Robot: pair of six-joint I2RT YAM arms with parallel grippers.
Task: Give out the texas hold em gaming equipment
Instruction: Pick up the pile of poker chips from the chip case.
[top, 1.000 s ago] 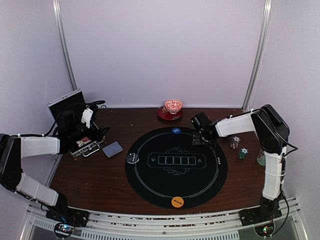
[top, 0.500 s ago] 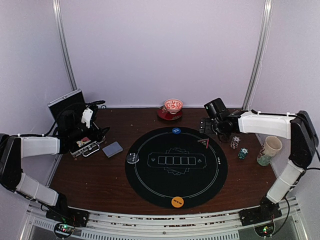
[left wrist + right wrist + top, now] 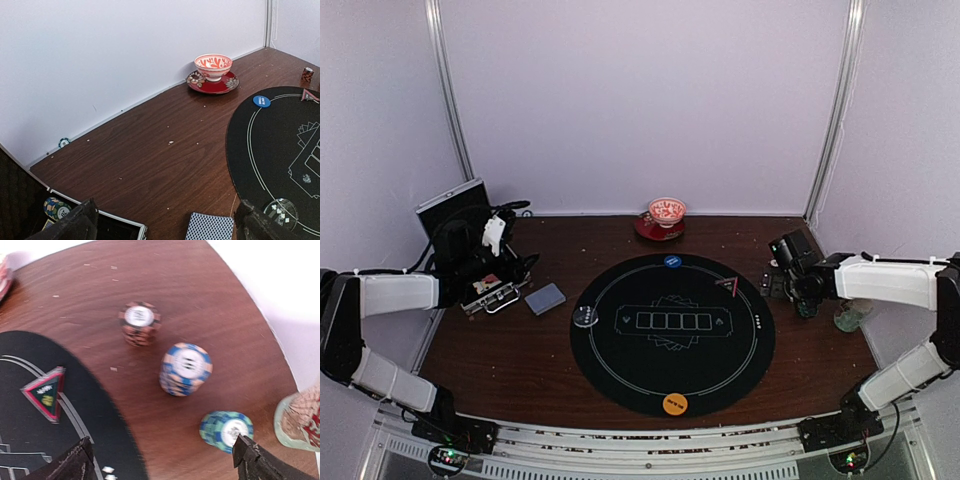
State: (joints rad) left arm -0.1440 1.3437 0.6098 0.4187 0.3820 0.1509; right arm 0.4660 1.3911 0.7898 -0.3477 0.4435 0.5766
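At the table's right edge, beside the black mat (image 3: 95,415)
Student: Why do the three poker-chip stacks stand apart rather than as one pile?
Tutor: Probably sorted by colour: orange stack (image 3: 140,322), blue stack (image 3: 186,367), green stack (image 3: 226,429). Each is separate, so one colour can be lifted alone. The right gripper (image 3: 161,450) hangs above them, jaws spread wide, holding nothing. The blue stack lies nearest its centre line.
Student: And the left side?
Tutor: The left gripper (image 3: 165,220), likewise spread and empty, hovers over the open case (image 3: 490,292). The card deck (image 3: 210,227) lies just beside the case on bare wood. The blue marker disc (image 3: 261,101), orange marker disc (image 3: 674,404) and clear round container of white dice sit at the mat's edge, the discs seemingly marking seats. Chips and cards are not yet shared out.
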